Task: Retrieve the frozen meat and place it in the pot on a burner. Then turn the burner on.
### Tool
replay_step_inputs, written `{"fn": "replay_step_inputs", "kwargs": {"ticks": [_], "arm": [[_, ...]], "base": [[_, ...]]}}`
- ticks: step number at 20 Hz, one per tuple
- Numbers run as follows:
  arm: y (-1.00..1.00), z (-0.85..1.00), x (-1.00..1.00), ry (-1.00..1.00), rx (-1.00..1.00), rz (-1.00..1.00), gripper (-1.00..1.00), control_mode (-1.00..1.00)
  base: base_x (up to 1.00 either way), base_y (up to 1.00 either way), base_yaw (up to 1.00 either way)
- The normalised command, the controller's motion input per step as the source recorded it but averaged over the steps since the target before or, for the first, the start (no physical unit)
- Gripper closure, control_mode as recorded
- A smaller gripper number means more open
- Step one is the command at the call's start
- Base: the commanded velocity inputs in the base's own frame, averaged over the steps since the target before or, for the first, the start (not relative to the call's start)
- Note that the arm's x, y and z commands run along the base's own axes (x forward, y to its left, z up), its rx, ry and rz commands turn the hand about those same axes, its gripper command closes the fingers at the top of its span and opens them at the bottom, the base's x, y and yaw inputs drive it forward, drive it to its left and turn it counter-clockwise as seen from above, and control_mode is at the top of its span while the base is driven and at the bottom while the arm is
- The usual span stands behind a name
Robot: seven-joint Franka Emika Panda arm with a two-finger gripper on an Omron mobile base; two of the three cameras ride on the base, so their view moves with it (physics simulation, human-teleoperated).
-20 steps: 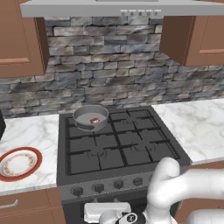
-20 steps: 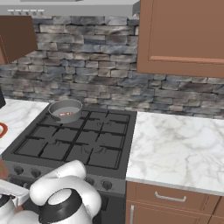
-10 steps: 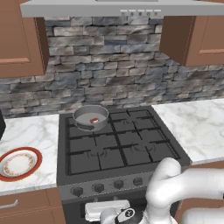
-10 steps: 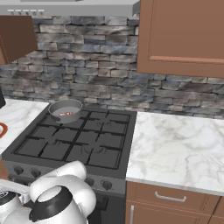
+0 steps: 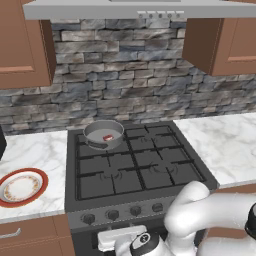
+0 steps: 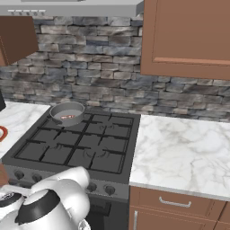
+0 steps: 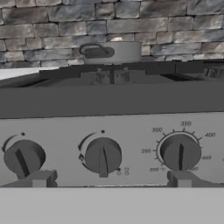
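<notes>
The grey pot (image 5: 103, 134) stands on the stove's back-left burner, also seen as the pot (image 6: 67, 113). Inside it lies the frozen meat (image 5: 107, 137), a small red slab (image 6: 67, 117). In the hand view the pot (image 7: 117, 51) shows side-on above the stove's edge, its dark handle (image 7: 96, 52) pointing left. My gripper (image 7: 110, 180) is low in front of the stove's control panel and open, with nothing between its fingertips (image 7: 39, 179). It faces the middle knob (image 7: 102, 156). Another knob (image 7: 24, 158) sits to the left and a dial knob (image 7: 180, 152) to the right.
A row of knobs (image 5: 112, 215) lines the stove front. A white plate with an orange rim (image 5: 21, 186) lies on the left marble counter. The right counter (image 6: 179, 152) is bare marble. Wooden cabinets and a hood hang above the stone wall.
The arm has shifted slightly left and down in front of the stove. The pot and the meat have not moved.
</notes>
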Motion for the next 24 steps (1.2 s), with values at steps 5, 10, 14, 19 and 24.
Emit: {"fn": "replay_step_inputs", "kwargs": {"ticks": [5, 10, 14, 19, 24], "arm": [[0.00, -0.06, 0.08, -0.01, 0.00, 0.00, -1.00, -1.00], [0.00, 0.00, 0.01, -0.05, 0.00, 0.00, -1.00, -1.00], [0.00, 0.00, 0.01, -0.03, 0.00, 0.00, -1.00, -1.00], [0.00, -0.02, 0.03, 0.00, -0.01, 0.00, -1.00, -1.00], [0.00, -0.04, 0.08, 0.00, -0.01, 0.00, -1.00, -1.00]], "base": [[0.00, 0.00, 0.00], [0.00, 0.00, 0.00], [0.00, 0.00, 0.00], [0.00, 0.00, 0.00], [0.00, 0.00, 0.00]]}}
